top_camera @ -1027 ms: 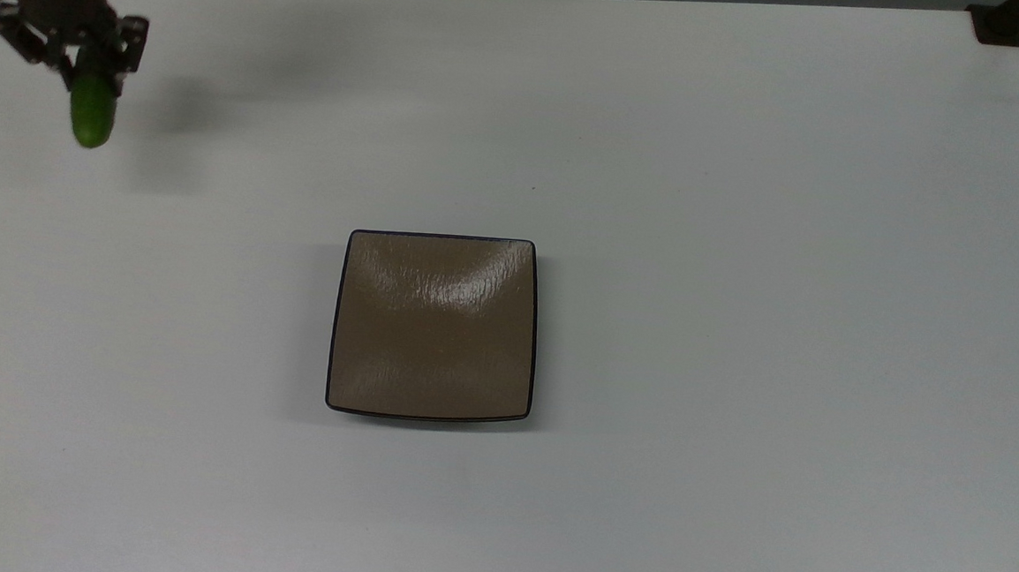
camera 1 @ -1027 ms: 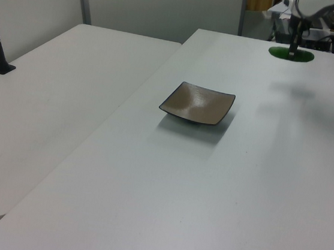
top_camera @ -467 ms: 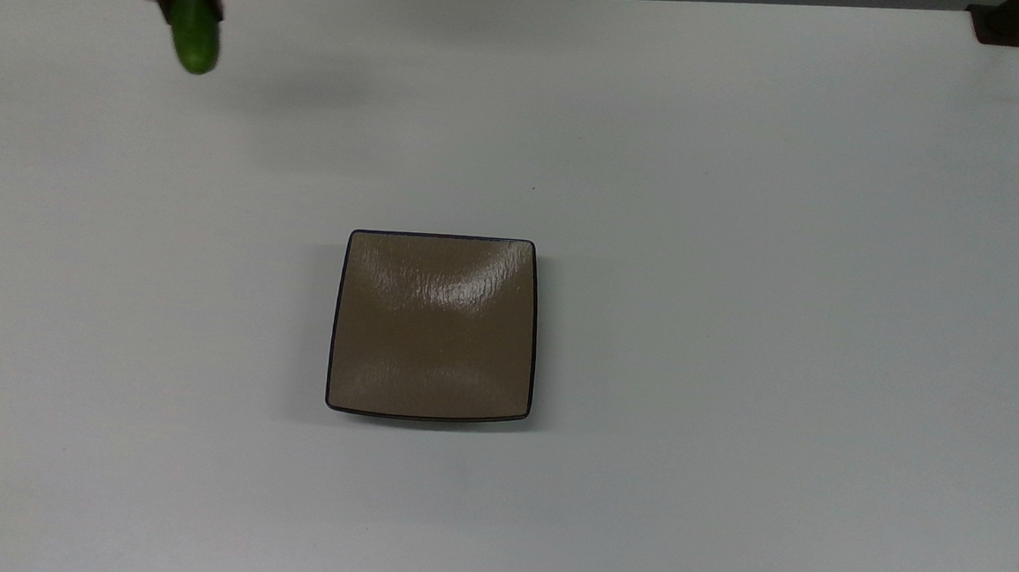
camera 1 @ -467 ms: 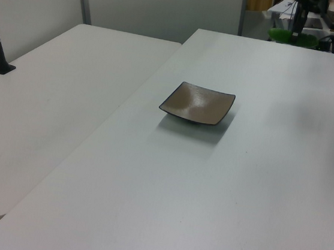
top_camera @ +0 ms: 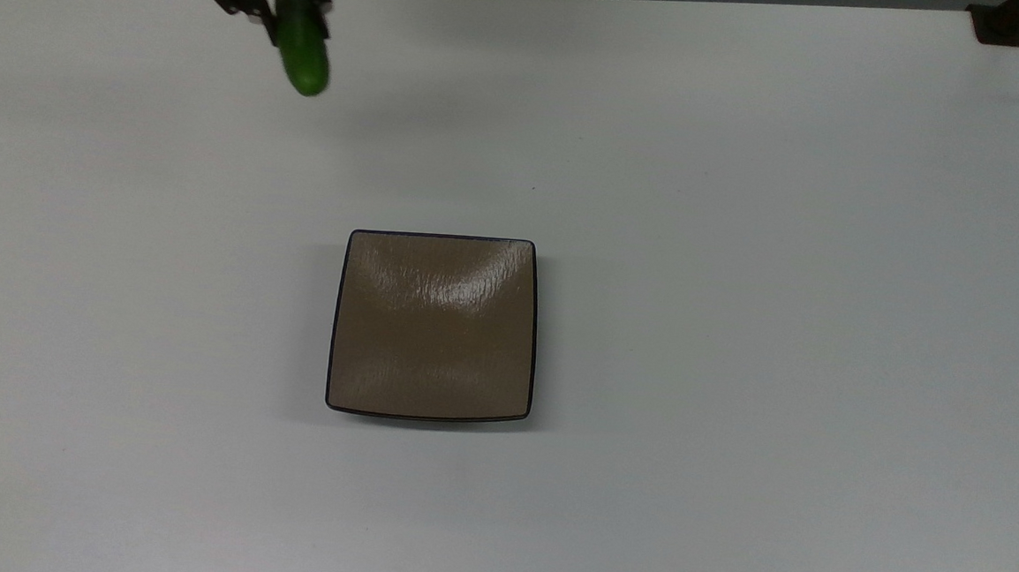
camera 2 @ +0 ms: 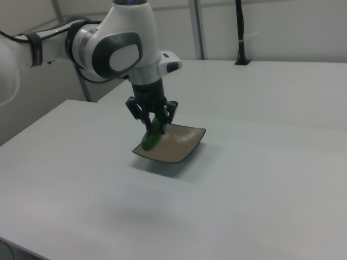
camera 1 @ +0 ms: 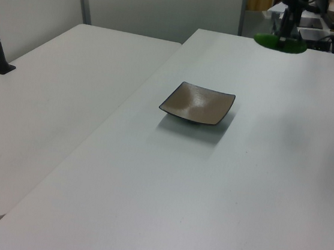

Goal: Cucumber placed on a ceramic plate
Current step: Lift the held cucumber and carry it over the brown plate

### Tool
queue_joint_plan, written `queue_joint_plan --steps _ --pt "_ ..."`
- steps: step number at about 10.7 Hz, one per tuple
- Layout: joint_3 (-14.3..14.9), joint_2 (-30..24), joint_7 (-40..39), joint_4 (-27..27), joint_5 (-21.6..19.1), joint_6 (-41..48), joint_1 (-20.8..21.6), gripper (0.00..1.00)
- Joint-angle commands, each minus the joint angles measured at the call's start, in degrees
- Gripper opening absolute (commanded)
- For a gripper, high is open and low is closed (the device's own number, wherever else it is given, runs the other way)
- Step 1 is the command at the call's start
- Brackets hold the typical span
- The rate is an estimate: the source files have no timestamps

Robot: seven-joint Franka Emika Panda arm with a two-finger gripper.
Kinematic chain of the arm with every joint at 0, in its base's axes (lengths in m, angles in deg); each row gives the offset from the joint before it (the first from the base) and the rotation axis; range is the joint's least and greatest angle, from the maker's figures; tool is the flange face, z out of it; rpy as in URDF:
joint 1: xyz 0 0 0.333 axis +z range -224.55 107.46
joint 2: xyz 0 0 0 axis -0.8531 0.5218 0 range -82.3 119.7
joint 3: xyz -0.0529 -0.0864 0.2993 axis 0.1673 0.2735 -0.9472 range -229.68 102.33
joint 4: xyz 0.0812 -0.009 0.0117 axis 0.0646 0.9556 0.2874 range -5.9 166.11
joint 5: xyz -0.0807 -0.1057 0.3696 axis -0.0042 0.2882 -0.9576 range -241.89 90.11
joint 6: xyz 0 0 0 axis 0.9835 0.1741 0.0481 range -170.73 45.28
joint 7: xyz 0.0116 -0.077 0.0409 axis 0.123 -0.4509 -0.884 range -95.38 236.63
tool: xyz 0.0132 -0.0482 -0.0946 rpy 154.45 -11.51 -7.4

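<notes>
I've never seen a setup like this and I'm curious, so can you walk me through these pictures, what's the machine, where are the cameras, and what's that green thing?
The machine is a single robot arm, white with grey joints. Its end effector, a two-finger claw, is shut on a small green cucumber and holds it up in the air, clear of the table.

All three pictures show the same moment. The top view looks straight down on the white table. The left view and the right view look across it from opposite sides, and the right view shows the arm close up.

A square, glossy brown ceramic plate sits near the middle of the table with nothing on it. In the top view the cucumber hangs near the table's far edge, toward the top view's upper left, well away from the plate. So the cucumber has not yet been set on the plate.
</notes>
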Motion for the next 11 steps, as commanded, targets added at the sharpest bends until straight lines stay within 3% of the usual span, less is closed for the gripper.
queue_joint_plan --steps 1,6,11 --pt "-3.2 6.8 7.5 -7.1 -3.3 -1.9 0.7 0.18" --pt "-8.8 14.7 15.4 -7.3 -3.4 -21.2 1.2 0.18" --pt "-9.1 24.7 16.8 -7.0 -2.9 -37.3 4.7 0.18"
